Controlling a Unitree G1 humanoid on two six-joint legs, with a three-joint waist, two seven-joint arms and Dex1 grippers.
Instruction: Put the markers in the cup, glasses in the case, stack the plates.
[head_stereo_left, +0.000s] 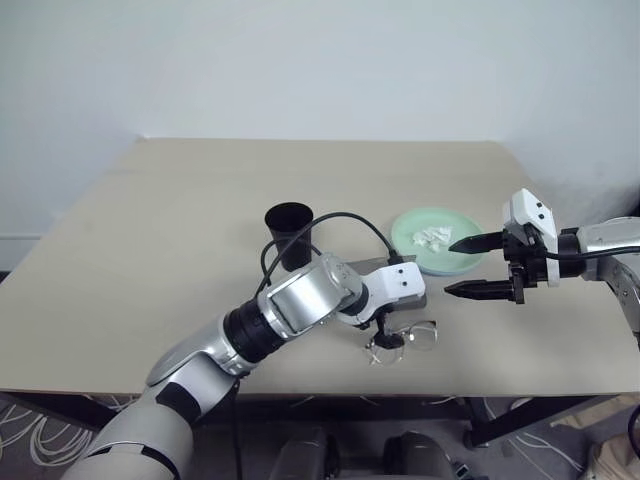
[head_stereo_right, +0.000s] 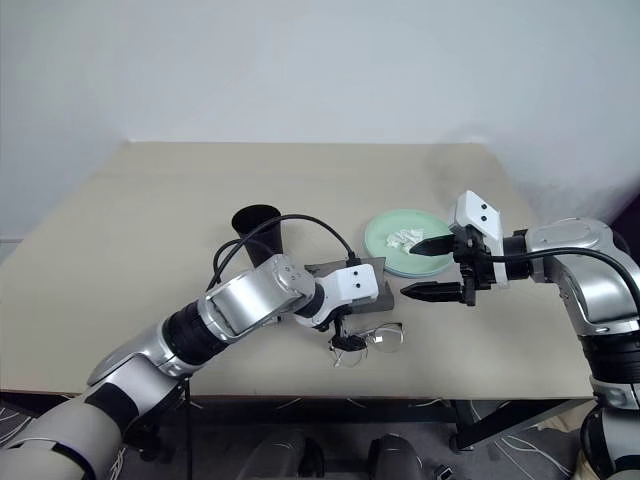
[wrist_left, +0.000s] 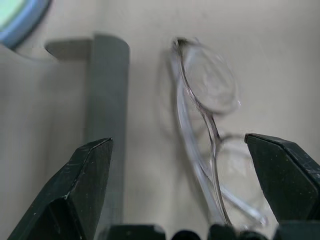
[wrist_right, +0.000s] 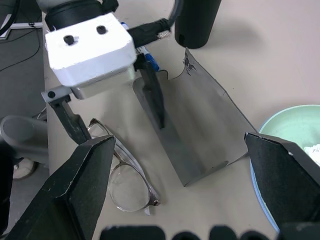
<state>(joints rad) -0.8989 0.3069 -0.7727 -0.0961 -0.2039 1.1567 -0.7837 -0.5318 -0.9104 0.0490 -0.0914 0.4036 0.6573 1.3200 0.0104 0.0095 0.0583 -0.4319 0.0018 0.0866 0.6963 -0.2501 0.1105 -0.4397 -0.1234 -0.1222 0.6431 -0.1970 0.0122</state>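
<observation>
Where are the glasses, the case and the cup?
glasses (wrist_right: 127, 182), right wrist view, on a lens near the nose bridge.
case (wrist_right: 200, 132), right wrist view, on the open grey lid panel.
cup (head_stereo_left: 290, 235), left eye view, on the black side wall below the rim.

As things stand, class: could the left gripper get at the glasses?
Probably yes. The left gripper hangs open right over the glasses, which lie bare on the table beside the case; nothing lies between.

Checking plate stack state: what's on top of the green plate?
A small white tissue wad lies on the green plate, which sits on the blue plate. Nothing else shows there; beneath the wad is hidden.
</observation>
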